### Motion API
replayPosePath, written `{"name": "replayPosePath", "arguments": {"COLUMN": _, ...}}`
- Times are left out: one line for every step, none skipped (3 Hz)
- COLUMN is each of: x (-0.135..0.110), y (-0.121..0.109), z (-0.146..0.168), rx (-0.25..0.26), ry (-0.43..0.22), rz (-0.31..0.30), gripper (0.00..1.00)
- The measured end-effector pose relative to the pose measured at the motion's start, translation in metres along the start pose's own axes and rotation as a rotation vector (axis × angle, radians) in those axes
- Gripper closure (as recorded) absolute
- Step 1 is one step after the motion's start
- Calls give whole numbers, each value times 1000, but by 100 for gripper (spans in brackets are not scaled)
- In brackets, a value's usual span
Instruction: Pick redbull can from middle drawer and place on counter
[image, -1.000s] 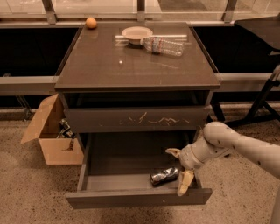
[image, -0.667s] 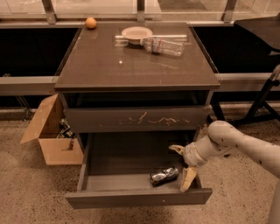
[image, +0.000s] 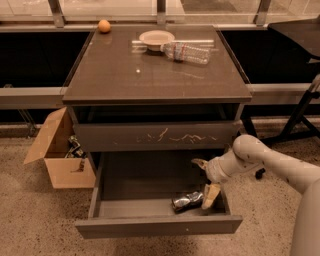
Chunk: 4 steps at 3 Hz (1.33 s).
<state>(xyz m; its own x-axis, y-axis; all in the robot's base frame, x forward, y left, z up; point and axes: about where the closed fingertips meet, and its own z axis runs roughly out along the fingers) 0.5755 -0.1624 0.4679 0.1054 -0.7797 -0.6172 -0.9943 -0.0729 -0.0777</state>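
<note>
The redbull can (image: 186, 201), small, shiny and dented, lies on its side at the front right of the open middle drawer (image: 159, 224). My gripper (image: 205, 181) reaches into the drawer from the right and is open. One pale finger (image: 210, 195) stands just right of the can's end, the other finger (image: 199, 163) is higher and further back. The can is not held. The counter (image: 150, 70) is the glossy dark brown top of the cabinet above.
A clear plastic water bottle (image: 186, 51), a pale bowl (image: 156, 37) and an orange ball (image: 104, 26) are on the counter's far part. The scratched drawer front (image: 155, 135) is shut above the open drawer. A cardboard box (image: 61, 150) stands left of the cabinet.
My gripper has shifted slightly back and up beside the can. The can has not moved.
</note>
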Motion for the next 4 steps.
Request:
{"name": "replayPosePath", "arguments": {"x": 3, "y": -10, "z": 18, "rx": -6, "ry": 33, "rz": -11, "gripper": 0}}
{"name": "replayPosePath", "arguments": {"x": 12, "y": -17, "z": 41, "rx": -28, "ry": 86, "rz": -12, "gripper": 0}}
{"name": "replayPosePath", "arguments": {"x": 17, "y": -19, "z": 61, "rx": -48, "ry": 125, "rz": -11, "gripper": 0}}
{"name": "replayPosePath", "arguments": {"x": 30, "y": -17, "z": 84, "rx": -86, "ry": 149, "rz": 12, "gripper": 1}}
